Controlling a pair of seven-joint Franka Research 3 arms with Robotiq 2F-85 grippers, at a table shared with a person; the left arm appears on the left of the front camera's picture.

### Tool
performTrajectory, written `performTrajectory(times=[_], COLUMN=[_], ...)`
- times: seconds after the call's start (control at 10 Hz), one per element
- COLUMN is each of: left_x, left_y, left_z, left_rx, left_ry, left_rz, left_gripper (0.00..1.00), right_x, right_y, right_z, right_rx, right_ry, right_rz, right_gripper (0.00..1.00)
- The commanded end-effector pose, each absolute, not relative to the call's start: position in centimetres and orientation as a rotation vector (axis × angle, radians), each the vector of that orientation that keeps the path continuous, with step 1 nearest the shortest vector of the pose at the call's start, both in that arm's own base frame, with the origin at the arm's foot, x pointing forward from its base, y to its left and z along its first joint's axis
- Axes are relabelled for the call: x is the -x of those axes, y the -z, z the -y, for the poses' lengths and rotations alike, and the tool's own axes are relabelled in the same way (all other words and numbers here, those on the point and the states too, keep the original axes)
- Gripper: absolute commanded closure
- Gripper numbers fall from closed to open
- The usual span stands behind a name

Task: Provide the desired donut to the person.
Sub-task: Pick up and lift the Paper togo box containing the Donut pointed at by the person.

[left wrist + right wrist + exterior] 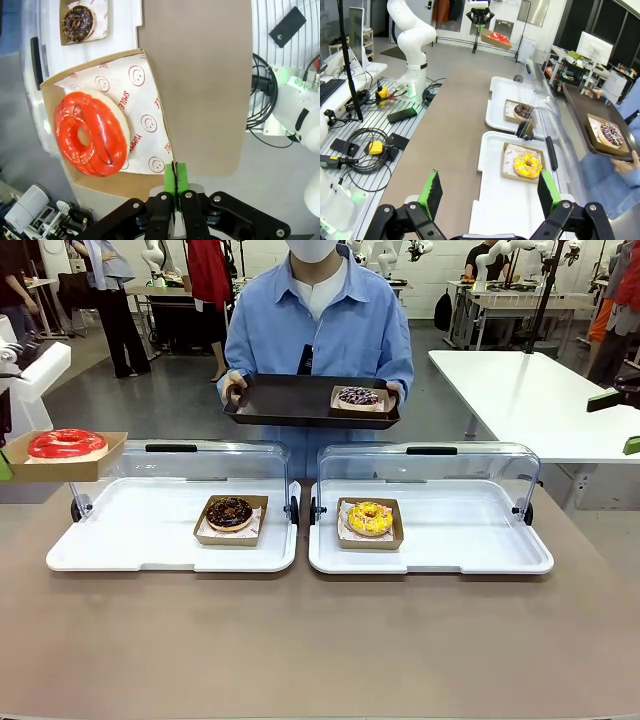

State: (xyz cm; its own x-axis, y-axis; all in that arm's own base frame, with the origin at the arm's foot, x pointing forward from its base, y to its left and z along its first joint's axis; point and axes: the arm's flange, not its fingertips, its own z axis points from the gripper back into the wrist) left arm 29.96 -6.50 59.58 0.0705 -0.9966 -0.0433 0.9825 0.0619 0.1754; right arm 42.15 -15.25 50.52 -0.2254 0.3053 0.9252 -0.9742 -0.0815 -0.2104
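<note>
Holding the brown cardboard tray (150, 75) of the red glazed donut (67, 443) pinched by its rim in my left gripper (174, 186), I have the person's (320, 325) black serving tray (290, 400) across the table, straight ahead; my right gripper (487, 192) idles wide open, empty.

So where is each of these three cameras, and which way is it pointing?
Front: fixed on the robot's side, facing across the table at the person holding a tray.
Left wrist: on the left arm, looking along its shut left gripper pinching the red donut's box.
Right wrist: on the right arm, past its open right gripper, along the table.
All three show the chocolate donut.
</note>
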Motion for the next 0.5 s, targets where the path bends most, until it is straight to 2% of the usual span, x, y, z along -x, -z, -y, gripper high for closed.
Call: performTrajectory(times=[0.0,0.4], left_x=[-29.05,-29.05], left_y=[-59.8,-59.8], left_z=[7.03,7.03], left_rx=[-0.201,-0.201], left_ry=[1.498,1.498], left_rz=[0.081,0.081], left_gripper=[1.0,1.0], right_x=[-42.02,-42.02], right_y=[-50.62,-50.62], right_z=[15.02,15.02], right_rx=[-0.88,-0.88], right_ry=[-1.526,-1.526], right_rz=[1.091,1.091], right_gripper=[0.0,0.0])
